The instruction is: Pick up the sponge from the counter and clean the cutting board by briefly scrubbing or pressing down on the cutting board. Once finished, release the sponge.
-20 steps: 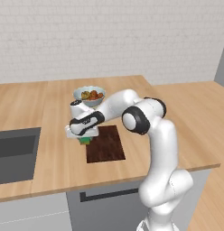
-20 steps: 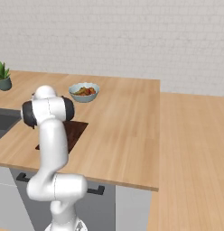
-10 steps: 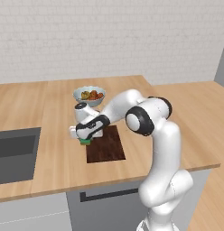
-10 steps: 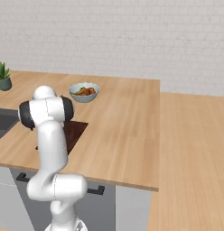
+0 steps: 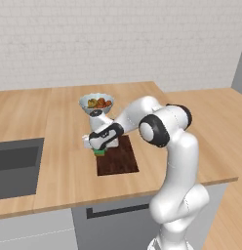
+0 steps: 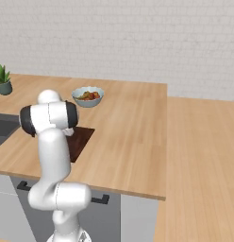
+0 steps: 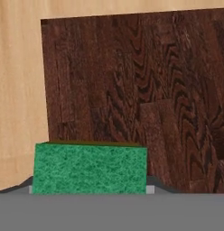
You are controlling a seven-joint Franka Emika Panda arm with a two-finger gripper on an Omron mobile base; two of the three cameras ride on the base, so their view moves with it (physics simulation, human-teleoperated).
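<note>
Because the job is to scrub the board, the arm reaches low over the light tan wood-plank table (image 5: 54,127) with the small green rectangular sponge (image 5: 99,152) pinched in the gripper (image 5: 98,148), whose jaws stand wide apart against the block's two sides. Seen from the left base camera, the grey recessed sink (image 5: 15,166) lies far to the gripper's nine o'clock, well apart, so it plays no part here. Next comes the sponge itself, hanging directly under the gripper at the middle of the left edge of the flat dark brown wood-grain cutting board (image 5: 117,155); whether it already presses on the wood or hovers just above cannot be told. In the hand view the sponge (image 7: 89,168) sits at six o'clock, with the board (image 7: 145,90) spreading from twelve to three o'clock beyond it and bare table at nine. My judgement is that the scrub stroke would run toward the board's middle. At the gripper's twelve o'clock, a pale bowl of fruit (image 5: 96,103) stands clear of the board.
</note>
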